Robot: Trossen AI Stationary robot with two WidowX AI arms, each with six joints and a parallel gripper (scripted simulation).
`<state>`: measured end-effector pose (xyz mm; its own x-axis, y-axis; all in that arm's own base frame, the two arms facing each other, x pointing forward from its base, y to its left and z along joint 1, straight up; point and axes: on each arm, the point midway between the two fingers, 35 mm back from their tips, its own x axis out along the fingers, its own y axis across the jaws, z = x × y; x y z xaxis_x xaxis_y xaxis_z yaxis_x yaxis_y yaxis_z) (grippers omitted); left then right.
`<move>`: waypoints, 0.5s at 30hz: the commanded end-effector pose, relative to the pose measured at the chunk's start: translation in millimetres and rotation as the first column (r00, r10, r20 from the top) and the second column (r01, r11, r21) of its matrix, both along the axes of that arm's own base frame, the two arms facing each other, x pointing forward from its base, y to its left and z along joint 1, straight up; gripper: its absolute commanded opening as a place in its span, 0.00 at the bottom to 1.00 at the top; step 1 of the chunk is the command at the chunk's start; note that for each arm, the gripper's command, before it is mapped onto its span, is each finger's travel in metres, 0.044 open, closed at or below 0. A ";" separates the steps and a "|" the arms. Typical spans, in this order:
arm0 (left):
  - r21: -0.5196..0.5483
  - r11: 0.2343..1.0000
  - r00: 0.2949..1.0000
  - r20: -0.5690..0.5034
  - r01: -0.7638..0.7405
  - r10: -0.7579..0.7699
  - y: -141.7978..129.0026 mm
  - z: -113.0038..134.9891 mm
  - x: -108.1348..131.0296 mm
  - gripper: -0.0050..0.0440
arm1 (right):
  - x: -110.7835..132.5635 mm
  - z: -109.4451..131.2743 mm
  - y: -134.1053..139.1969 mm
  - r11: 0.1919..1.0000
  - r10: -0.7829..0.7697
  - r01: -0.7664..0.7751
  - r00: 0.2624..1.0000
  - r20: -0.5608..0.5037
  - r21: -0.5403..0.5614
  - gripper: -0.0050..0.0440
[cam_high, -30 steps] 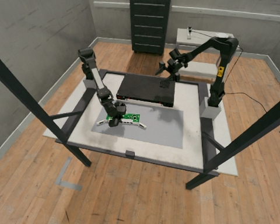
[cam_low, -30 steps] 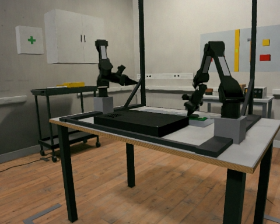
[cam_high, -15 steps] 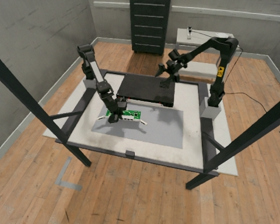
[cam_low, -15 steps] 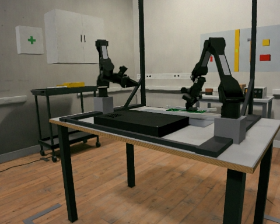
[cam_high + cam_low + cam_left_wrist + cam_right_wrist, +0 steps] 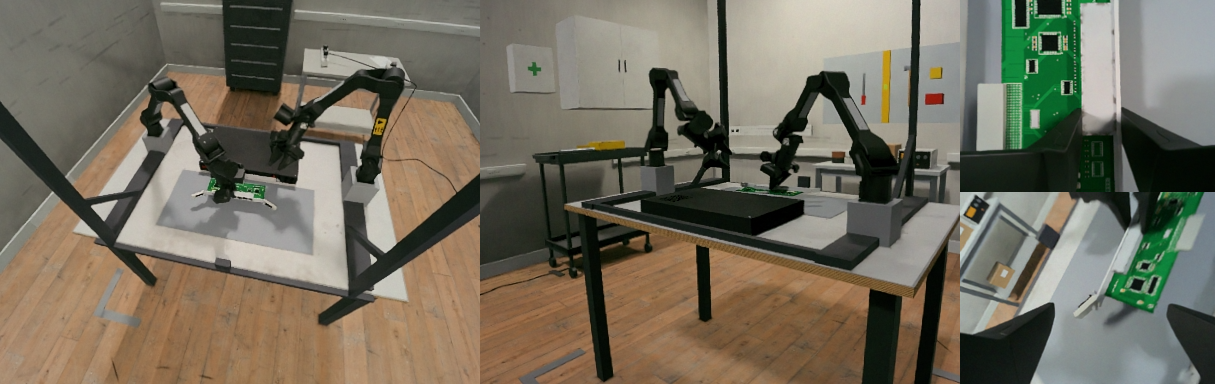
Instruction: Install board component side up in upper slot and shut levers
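Observation:
The green board is component side up over the grey mat, just in front of the black enclosure. My left gripper is shut on the board's white front panel, one finger on each side of it. In the right wrist view the board casts a shadow on the mat beneath it and seems slightly raised. Its two white levers stick out sideways at the panel's ends. My right gripper is open and empty above the enclosure's front right corner.
The enclosure stands on the bench inside a dark frame. The arm bases sit on grey blocks at the bench sides. A trolley stands beside the bench.

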<state>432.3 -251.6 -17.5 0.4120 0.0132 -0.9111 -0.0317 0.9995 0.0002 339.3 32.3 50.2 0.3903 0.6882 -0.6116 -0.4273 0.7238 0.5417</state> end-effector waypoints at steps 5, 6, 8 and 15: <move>-0.025 0.999 0.999 0.045 0.030 -0.029 -1.4 20.0 26.9 0.27 | -14.8 -6.9 39.9 0.995 -0.085 0.069 0.969 -0.234 -0.078 0.92; -0.023 0.999 0.998 0.046 0.032 -0.030 -0.9 20.0 28.0 0.27 | -17.7 -8.9 45.9 0.992 -0.104 0.080 0.957 -0.271 -0.099 0.92; -0.022 0.999 0.998 0.047 0.032 -0.031 0.3 20.0 29.5 0.27 | -29.9 -17.0 57.9 0.983 -0.150 0.101 0.922 -0.357 -0.151 0.92; -0.029 0.999 0.998 0.060 0.033 -0.031 12.6 29.5 28.5 0.27 | -74.2 -36.7 88.0 0.906 -0.364 0.164 0.772 -0.521 -0.390 0.92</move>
